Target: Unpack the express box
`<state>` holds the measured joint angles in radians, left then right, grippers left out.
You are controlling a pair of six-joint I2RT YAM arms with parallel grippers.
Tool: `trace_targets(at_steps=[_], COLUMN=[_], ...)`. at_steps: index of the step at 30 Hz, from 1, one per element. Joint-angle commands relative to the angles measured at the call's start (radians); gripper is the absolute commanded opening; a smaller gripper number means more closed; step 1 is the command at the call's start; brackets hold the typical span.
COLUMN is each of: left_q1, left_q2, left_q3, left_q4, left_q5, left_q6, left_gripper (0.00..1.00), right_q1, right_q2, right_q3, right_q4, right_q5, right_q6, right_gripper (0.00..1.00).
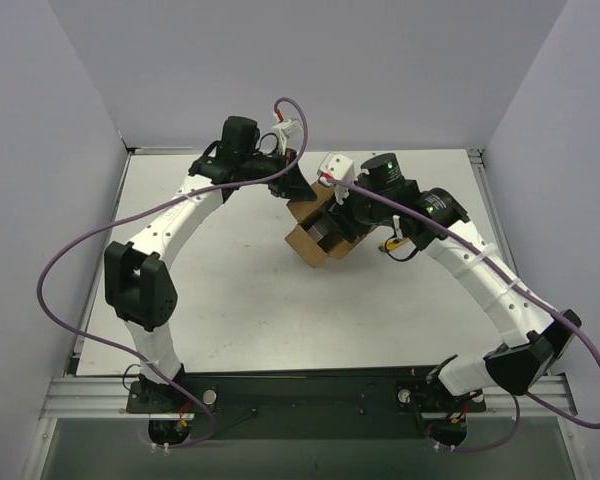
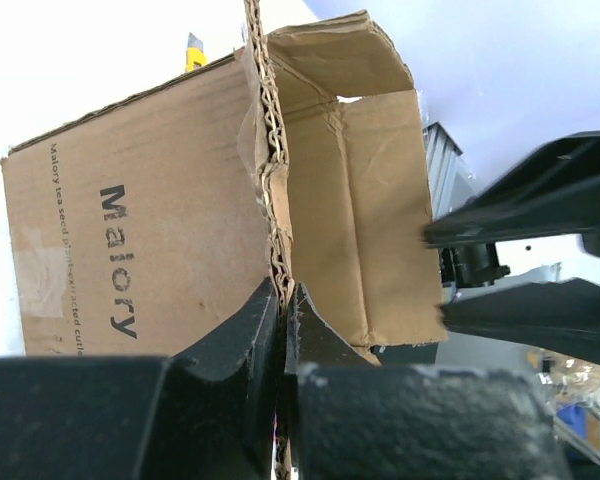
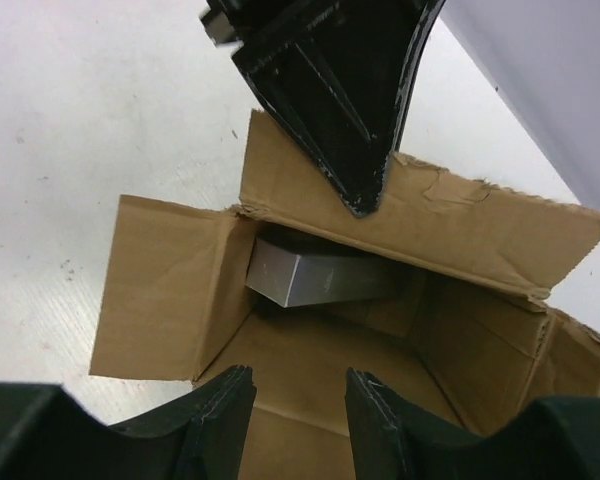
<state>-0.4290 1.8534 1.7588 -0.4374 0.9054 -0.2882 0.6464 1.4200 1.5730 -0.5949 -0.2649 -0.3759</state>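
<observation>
Express box (image 2: 160, 200) side panel reads "Malory".

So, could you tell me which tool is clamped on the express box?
The left tool: it pinches a flap edge of the express box, whereas the right tool stands open over the box's mouth.

We see the small brown corrugated cardboard box (image 1: 302, 243) mid-way across the white table (image 1: 230, 300), top flaps splayed open, "Malory" printed on one side.
</observation>
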Motion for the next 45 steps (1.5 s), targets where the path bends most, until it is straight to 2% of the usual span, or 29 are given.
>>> trace_targets(at_steps=[1,8,10,11,12,13,15,25,27,31,33,35,39,42,45], left_q1=[-0.037,-0.088,-0.103,-0.111,-0.111,-0.111,-0.111,-0.114,-0.109,-0.016,-0.005,-0.019,-0.062,-0.134,-0.180], left_q2=[-0.126,-0.216,-0.294,-0.328,-0.361,-0.409,-0.431,-0.375,-0.369,-0.385,-0.399,-0.404,-0.355,-0.317,-0.254], left_q3=[0.030,-0.155,-0.253,-0.382,-0.454,-0.502,-0.556,-0.475,-0.424,-0.303,-0.250,-0.177,-0.127,-0.185,-0.252], left_q4=[-0.023,0.034,0.133,0.200,0.351,0.409,0.469,0.396,0.291,0.168,0.092,0.028,-0.067,-0.074,-0.049], left_q5=[-0.035,-0.086,-0.098,-0.103,-0.120,-0.138,-0.174,-0.183,-0.223,-0.263,-0.324,-0.358,-0.373,-0.408,-0.381], left_q6=[0.095,0.115,0.156,0.149,0.124,0.068,0.060,0.122,0.194,0.274,0.377,0.485,0.575,0.633,0.633], left_gripper=[0.00,0.00,0.00,0.00,0.00,0.00,0.00,0.00,0.00,0.00,0.00,0.00,0.00,0.00,0.00], right_q1=[-0.005,-0.017,-0.019,-0.019,-0.017,-0.019,-0.017,-0.030,-0.031,-0.048,-0.071,-0.085,-0.097,-0.117,-0.154], right_q2=[-0.029,-0.153,-0.197,-0.235,-0.256,-0.277,-0.292,-0.285,-0.279,-0.251,-0.242,-0.236,-0.242,-0.268,-0.300], right_q3=[-0.115,-0.381,-0.501,-0.536,-0.572,-0.615,-0.633,-0.610,-0.562,-0.441,-0.395,-0.374,-0.381,-0.413,-0.467], right_q4=[0.030,0.187,0.277,0.300,0.332,0.342,0.339,0.386,0.402,0.426,0.457,0.484,0.501,0.501,0.500], right_q5=[0.099,0.170,0.177,0.177,0.177,0.177,0.173,0.125,0.131,0.122,0.098,0.090,0.084,0.105,0.186], right_q6=[-0.005,0.017,0.022,0.023,0.037,0.051,0.086,0.126,0.141,0.143,0.153,0.172,0.192,0.206,0.215], right_gripper=[0.42,0.43,0.46,0.47,0.48,0.49,0.50,0.48,0.48,0.48,0.48,0.48,0.49,0.49,0.49])
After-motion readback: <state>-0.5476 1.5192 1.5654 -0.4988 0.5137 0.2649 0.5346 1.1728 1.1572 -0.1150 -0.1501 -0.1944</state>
